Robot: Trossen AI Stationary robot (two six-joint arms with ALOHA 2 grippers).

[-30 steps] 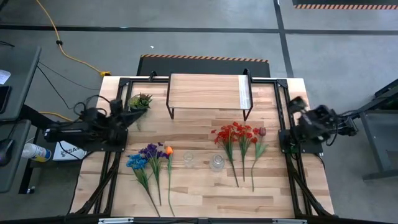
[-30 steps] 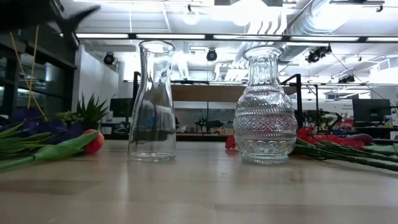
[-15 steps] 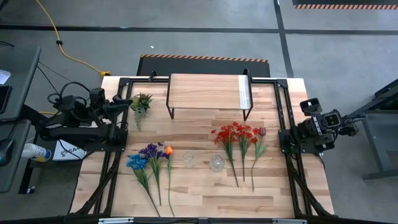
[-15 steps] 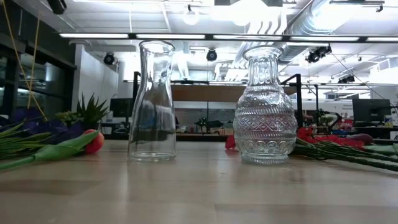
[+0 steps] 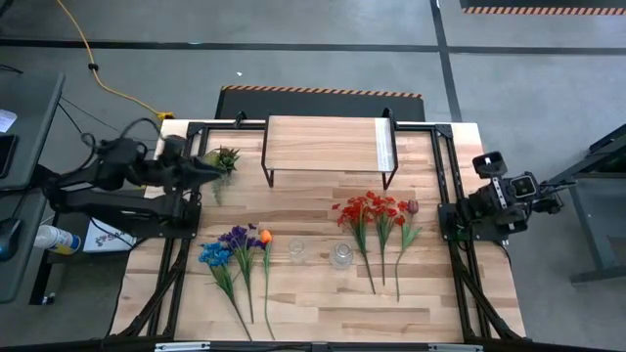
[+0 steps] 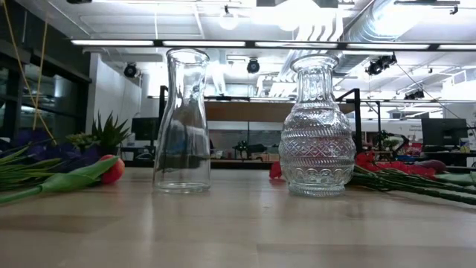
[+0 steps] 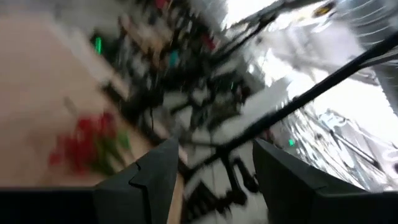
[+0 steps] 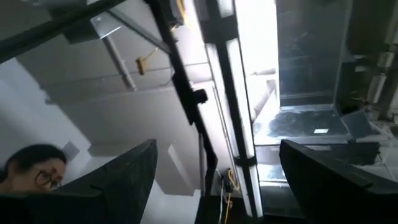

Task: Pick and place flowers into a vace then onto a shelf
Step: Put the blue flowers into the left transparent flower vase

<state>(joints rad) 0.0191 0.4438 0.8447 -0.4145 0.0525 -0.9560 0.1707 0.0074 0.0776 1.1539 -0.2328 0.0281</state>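
no text, label or number can be read anywhere.

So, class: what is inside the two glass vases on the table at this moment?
Nothing: the plain vase and the patterned vase both look empty. The flowers lie on the table beside them.

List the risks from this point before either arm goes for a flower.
1. The two glass vases stand close together between the flower groups; a stem swung toward one may tip the other.
2. The red flowers lie overlapped, so a grasp may drag up several stems.
3. The left gripper is high above the table, with open fingers, and may knock the potted plant on coming down. The right gripper waits at the table's right edge.
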